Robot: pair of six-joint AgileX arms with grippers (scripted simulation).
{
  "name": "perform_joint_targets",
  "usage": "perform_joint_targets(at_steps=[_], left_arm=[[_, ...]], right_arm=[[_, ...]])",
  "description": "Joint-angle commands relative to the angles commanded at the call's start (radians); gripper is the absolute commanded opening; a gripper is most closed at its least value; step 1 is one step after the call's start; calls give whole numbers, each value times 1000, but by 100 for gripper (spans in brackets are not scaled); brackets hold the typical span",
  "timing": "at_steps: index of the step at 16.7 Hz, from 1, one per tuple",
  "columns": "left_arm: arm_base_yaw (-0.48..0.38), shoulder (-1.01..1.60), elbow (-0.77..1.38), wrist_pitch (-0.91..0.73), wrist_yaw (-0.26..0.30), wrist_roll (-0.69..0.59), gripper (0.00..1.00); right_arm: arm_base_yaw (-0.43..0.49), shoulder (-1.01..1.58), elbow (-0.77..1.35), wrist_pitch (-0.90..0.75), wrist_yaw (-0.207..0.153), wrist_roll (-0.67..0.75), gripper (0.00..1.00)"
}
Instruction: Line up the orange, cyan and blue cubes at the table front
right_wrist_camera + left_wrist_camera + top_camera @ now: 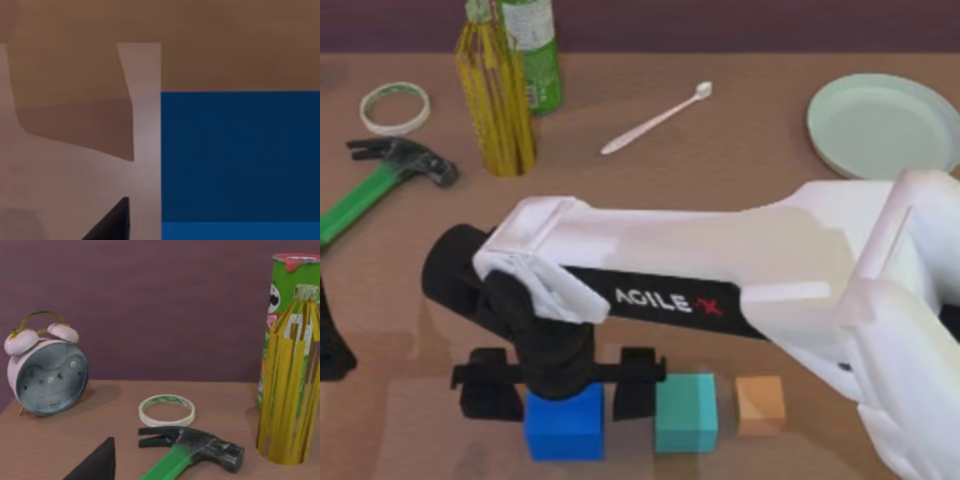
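Three cubes stand in a row near the table's (740, 160) front edge: the blue cube (565, 425) at the left, the cyan cube (686, 412) in the middle, the small orange cube (760, 405) at the right. My right gripper (560, 388) hangs open over the blue cube, one black finger on each side of it with a gap to each face. In the right wrist view the blue cube (240, 160) fills one side, beside one fingertip (115, 225). My left gripper (330, 350) is parked at the left edge, open; one finger (100, 465) shows.
A green-handled hammer (380, 185), a tape roll (395, 108), a yellow bottle (498, 95) and a green can (533, 55) stand at the back left. A pale toothbrush (655, 118) lies mid-back, a plate (882, 125) back right. An alarm clock (45, 372) shows by the wall.
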Motion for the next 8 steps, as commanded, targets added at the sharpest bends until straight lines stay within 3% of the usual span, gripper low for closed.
perform_joint_targets(at_steps=[8], left_arm=[[0, 0, 0, 0, 0, 0, 100]], right_arm=[[-1, -4, 14, -17, 0, 0, 100]])
